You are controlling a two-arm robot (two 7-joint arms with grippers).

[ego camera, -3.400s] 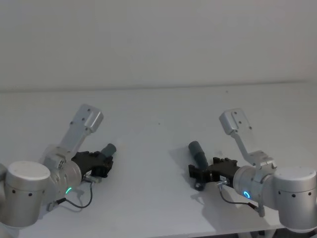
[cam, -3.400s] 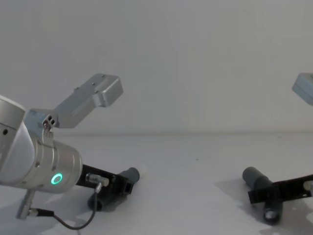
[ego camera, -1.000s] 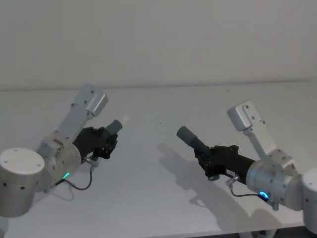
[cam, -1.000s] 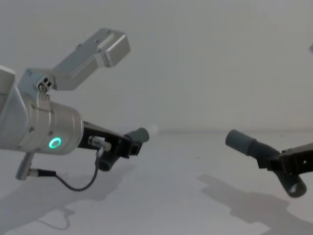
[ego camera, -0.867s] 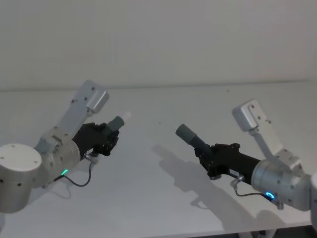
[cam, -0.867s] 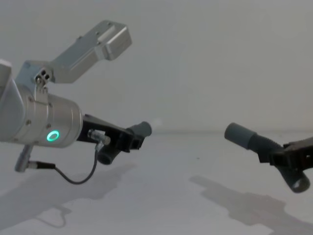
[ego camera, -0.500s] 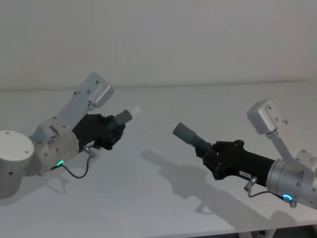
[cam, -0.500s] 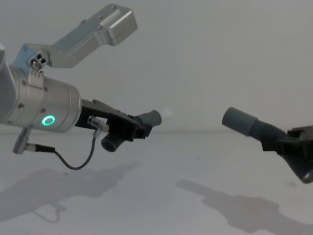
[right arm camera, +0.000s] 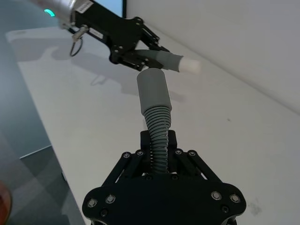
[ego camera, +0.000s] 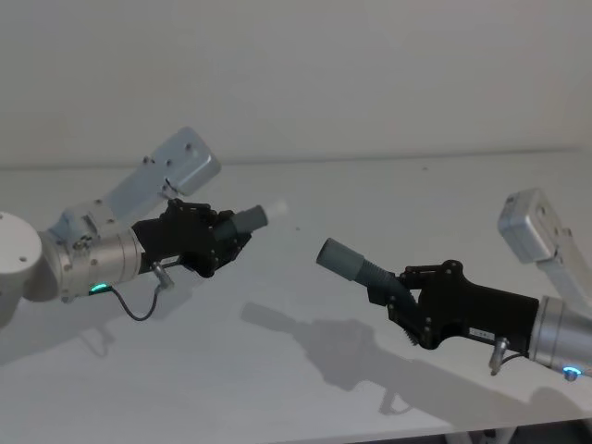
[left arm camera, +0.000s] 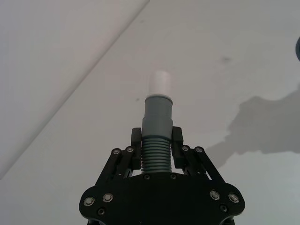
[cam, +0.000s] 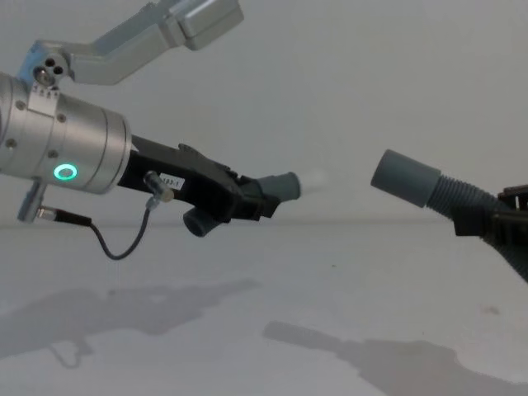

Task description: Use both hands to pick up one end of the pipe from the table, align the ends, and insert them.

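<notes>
The pipe (ego camera: 377,276) is in two halves, both lifted clear of the table (ego camera: 305,388)! Nearest us, the right gripper (ego camera: 396,294) is clamped on its half just behind the socket cuff (ego camera: 338,257), whose mouth faces left and away. Beyond the socket cuff, to its left and apart from it, hangs the white tip (ego camera: 276,213), pointing rightward across that mouth, not into it. Behind the tip, the left gripper (ego camera: 229,237) grips the other half. The axes look crossed, so I'd say the tip must swing into line
</notes>
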